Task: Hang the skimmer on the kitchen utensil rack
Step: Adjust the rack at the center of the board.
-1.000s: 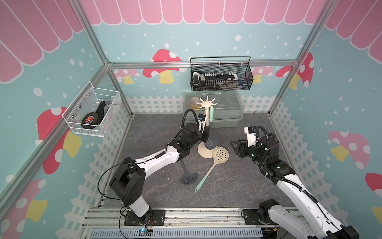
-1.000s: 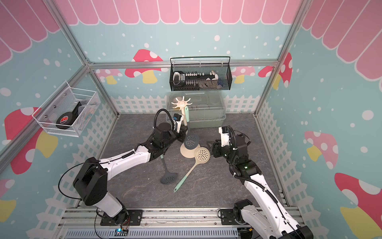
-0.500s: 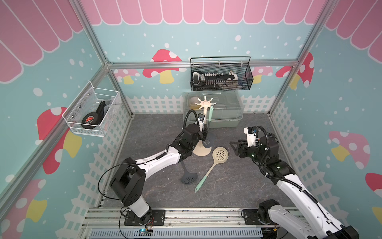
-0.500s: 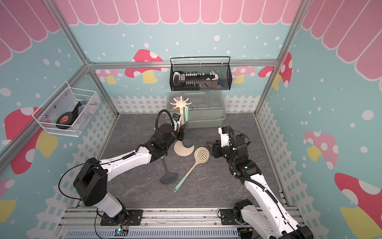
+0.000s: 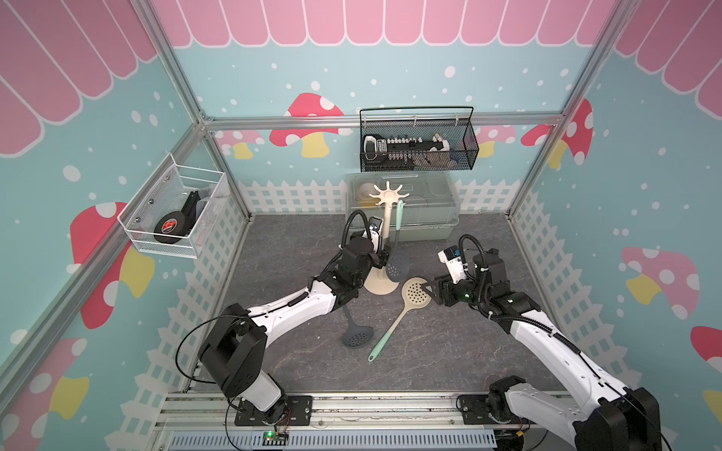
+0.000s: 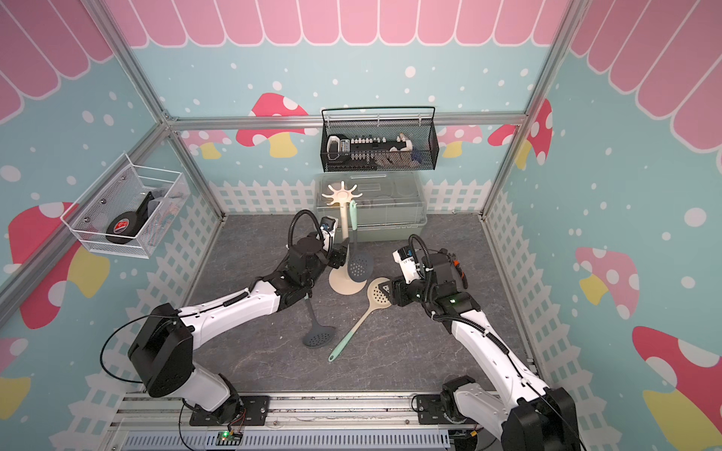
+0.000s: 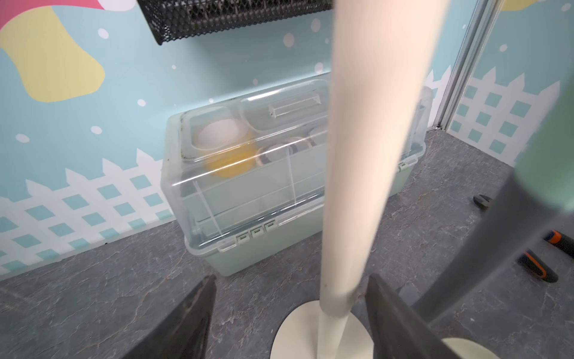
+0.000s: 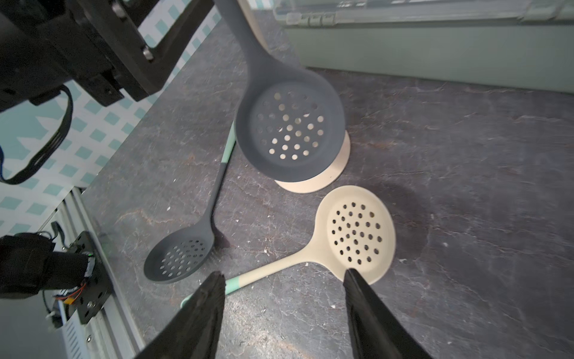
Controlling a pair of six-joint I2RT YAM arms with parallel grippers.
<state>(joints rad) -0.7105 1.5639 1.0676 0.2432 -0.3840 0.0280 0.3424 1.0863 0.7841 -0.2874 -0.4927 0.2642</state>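
Cream-coloured and upright, the kitchen utensil rack (image 5: 386, 230) stood on the grey stone-look tabletop (image 5: 449, 351), just in front of a clear-lidded storage box (image 5: 429, 211). A dark grey skimmer (image 5: 397, 266) with a mint handle hung from one of the rack's top hooks, its perforated head dangling low, just above the round base, as the right wrist view (image 8: 290, 130) showed.

The left gripper (image 5: 381, 259) sat about halfway up the rack's pole. In the left wrist view its fingers were spread wide, with the pole (image 7: 357, 186) standing between them, nearer one finger than the other and with clear space on the far side. The gripper (image 7: 291, 276) clamped nothing.

The right gripper (image 5: 431, 291) hovered beside the rack, well above the head of a cream skimmer (image 5: 416, 292) that lay flat on the tabletop. Its jaws were parted and empty (image 8: 284, 272). One fingertip overlapped the rim of that cream head (image 8: 357, 236) in the wrist view; they did not touch.

A second dark grey skimmer (image 5: 356, 336) lay on the tabletop near the cream one, their handles angled toward each other.
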